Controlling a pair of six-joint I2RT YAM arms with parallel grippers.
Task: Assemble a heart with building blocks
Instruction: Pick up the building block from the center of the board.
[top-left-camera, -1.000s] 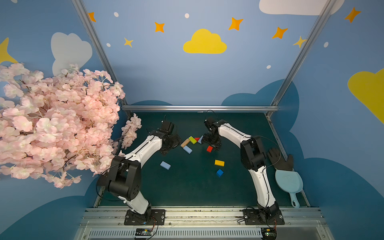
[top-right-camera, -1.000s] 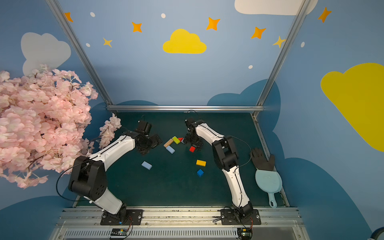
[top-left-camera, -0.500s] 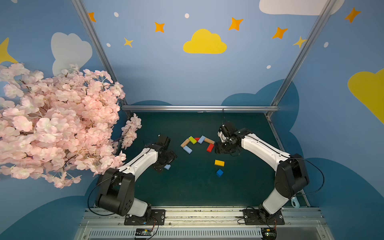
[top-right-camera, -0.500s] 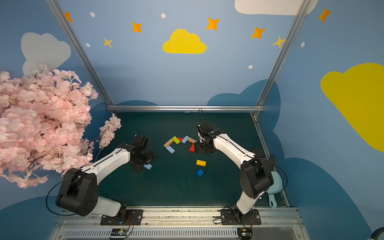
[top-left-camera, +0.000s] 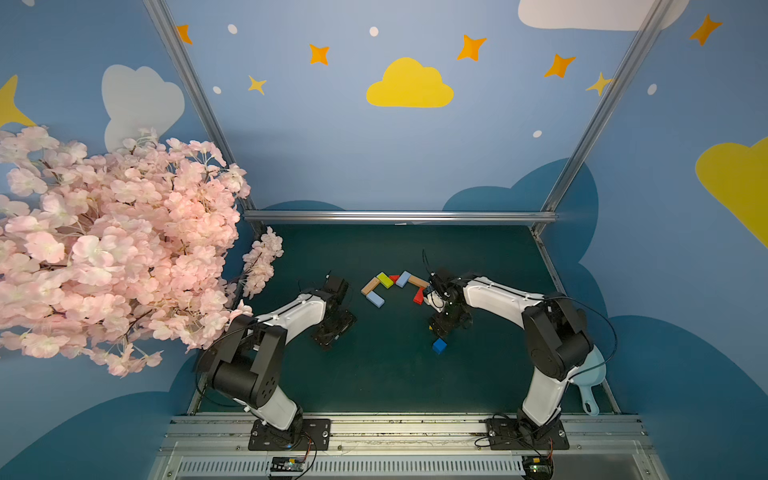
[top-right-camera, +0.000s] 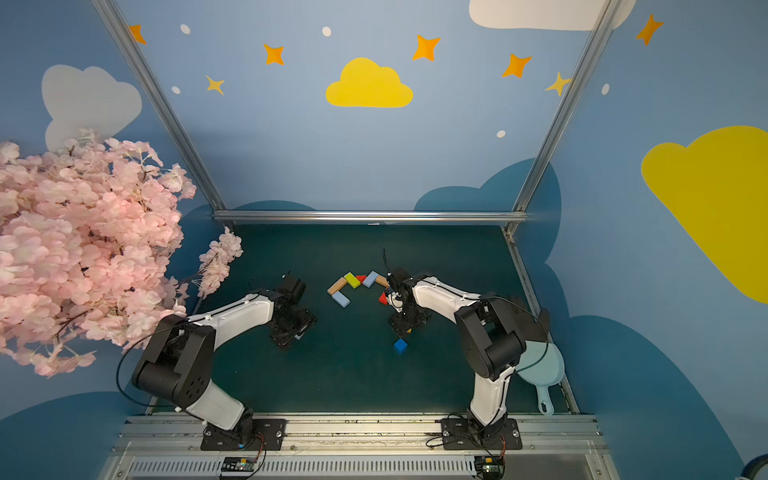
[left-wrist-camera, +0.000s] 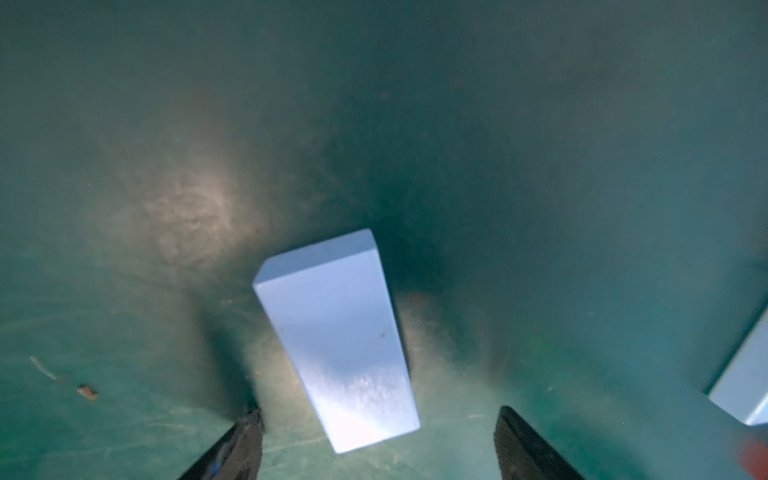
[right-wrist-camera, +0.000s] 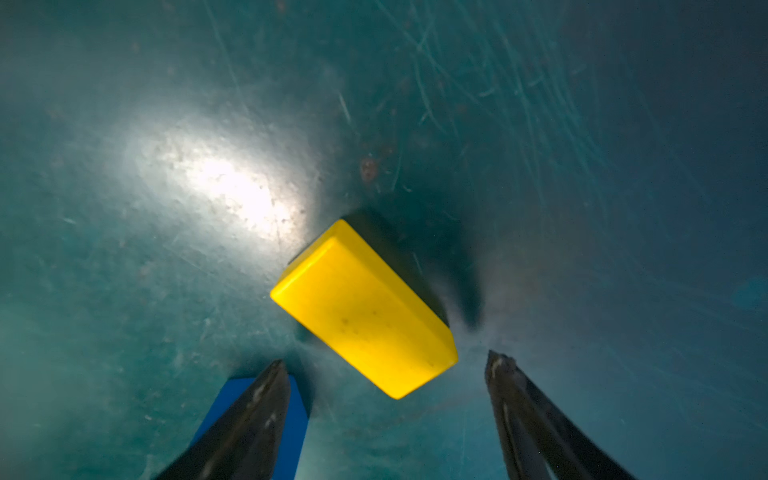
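A light blue bar lies flat within the spread left gripper, a yellow bar skewed within the right gripper

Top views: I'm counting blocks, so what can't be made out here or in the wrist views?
- Yellow block: both top views, mostly under the right gripper.
- Loose light blue block: both top views, mostly under the left gripper.
- Red piece: left wrist view, blurred, cut by the edge.
- Dark blue cube: right wrist view, partly behind a finger.
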